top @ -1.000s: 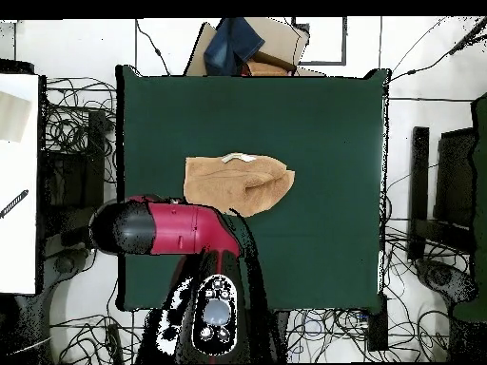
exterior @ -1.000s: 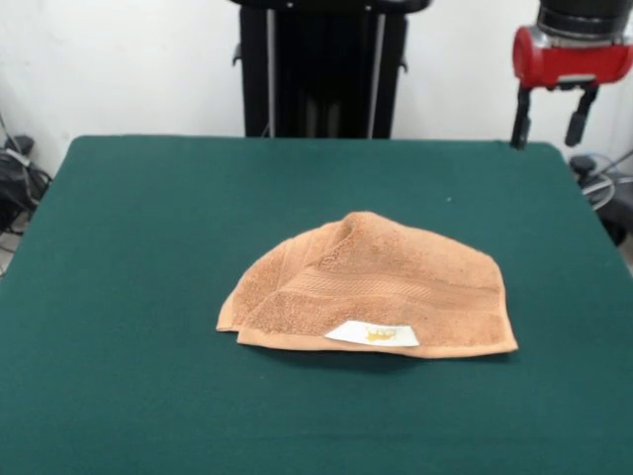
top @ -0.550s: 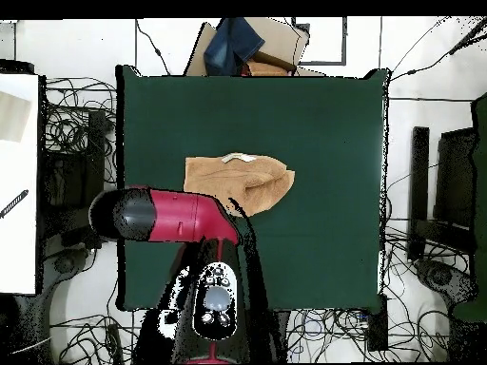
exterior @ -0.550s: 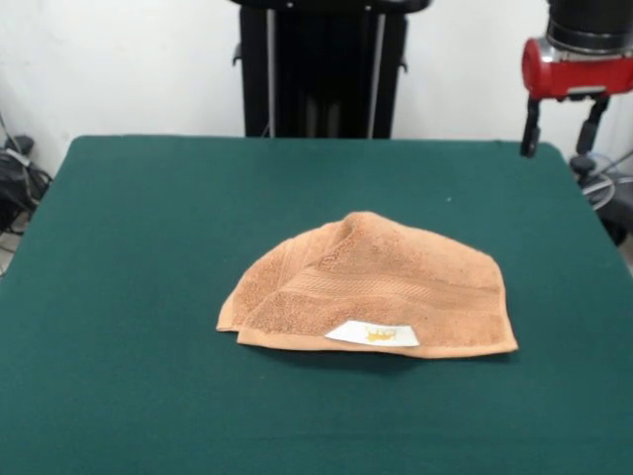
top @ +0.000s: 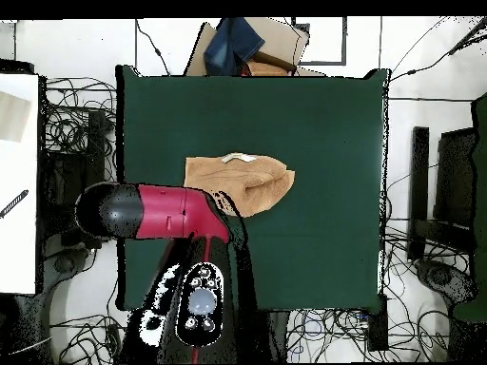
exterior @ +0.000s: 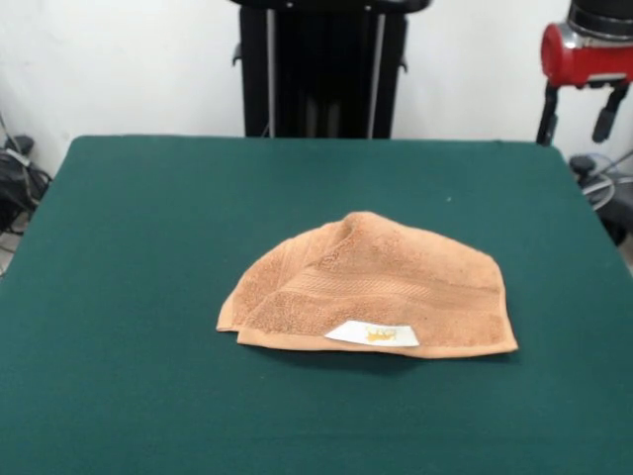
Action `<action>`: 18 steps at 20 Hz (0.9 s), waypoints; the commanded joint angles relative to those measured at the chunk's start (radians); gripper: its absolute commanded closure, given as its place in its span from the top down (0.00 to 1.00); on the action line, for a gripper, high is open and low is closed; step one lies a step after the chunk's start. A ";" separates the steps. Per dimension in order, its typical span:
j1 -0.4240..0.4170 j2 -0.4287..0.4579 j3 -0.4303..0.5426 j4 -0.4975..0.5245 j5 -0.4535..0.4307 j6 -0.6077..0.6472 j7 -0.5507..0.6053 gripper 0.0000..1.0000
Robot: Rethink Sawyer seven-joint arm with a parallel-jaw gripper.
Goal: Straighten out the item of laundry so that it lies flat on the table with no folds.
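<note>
Green worktop (exterior: 119, 257) carries the towel (exterior: 376, 287) near its middle, folded into a rumpled dome, long axis running side to side in the front view, straight folded edge and white label (exterior: 372, 334) toward the camera. My gripper (exterior: 582, 111) hangs open, empty, high over the worktop's right side, well apart from the towel.

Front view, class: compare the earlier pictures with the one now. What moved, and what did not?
The gripper moved toward the picture's right and slightly up, still above the table's right side. It is open, holds nothing, and neither took hold of anything nor let go. The towel stayed put, folded the same way, label at its near edge.
</note>
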 commanded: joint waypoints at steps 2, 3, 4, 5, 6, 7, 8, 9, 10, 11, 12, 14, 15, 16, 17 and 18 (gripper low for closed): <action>-0.001 0.043 -0.045 -0.062 -0.041 0.179 0.219 1.00; -0.002 0.050 -0.045 -0.066 -0.043 0.174 0.218 1.00; 0.001 0.065 -0.052 -0.074 -0.046 0.174 0.225 1.00; 0.000 0.075 -0.053 -0.070 -0.039 0.139 0.234 1.00; -0.007 0.087 -0.045 -0.071 -0.031 0.118 0.230 1.00; -0.015 0.099 -0.038 -0.072 -0.023 0.097 0.225 1.00; -0.017 0.107 -0.033 -0.073 -0.019 0.096 0.224 1.00; -0.018 0.114 -0.031 -0.078 -0.019 0.099 0.219 1.00; -0.019 0.124 -0.028 -0.081 -0.023 0.095 0.212 1.00; -0.021 0.134 -0.025 -0.084 -0.026 0.091 0.205 1.00; -0.019 0.140 -0.028 -0.086 -0.027 0.087 0.208 1.00; -0.015 0.137 -0.030 -0.077 -0.024 0.062 0.212 1.00; -0.014 0.136 -0.031 -0.072 -0.023 0.049 0.215 1.00; -0.012 0.134 -0.032 -0.067 -0.021 0.036 0.217 1.00; -0.009 0.134 -0.033 -0.068 -0.020 0.035 0.219 1.00; -0.008 0.135 -0.035 -0.069 -0.017 0.040 0.225 1.00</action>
